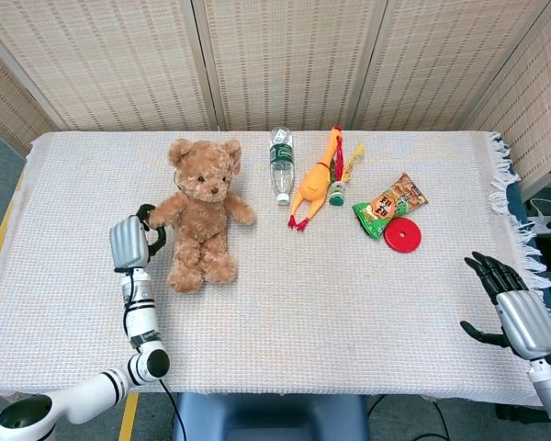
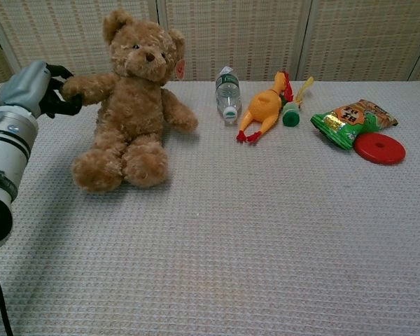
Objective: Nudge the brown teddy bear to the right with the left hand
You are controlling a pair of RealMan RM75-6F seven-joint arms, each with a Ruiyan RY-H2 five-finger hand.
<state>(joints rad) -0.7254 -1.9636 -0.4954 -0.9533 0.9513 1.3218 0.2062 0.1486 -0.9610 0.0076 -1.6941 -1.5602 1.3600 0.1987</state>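
Note:
The brown teddy bear sits on the table's left half, leaning a little to the right, also large in the chest view as the bear. My left hand is just left of it. Its dark fingers are curled in and press against the bear's outstretched paw, as the left hand shows in the chest view. I cannot see anything clasped inside the fingers. My right hand hovers at the table's near right corner with fingers spread, holding nothing.
Right of the bear lie a water bottle, a yellow rubber chicken, a small green bottle, a snack bag and a red disc. A woven screen stands behind the table.

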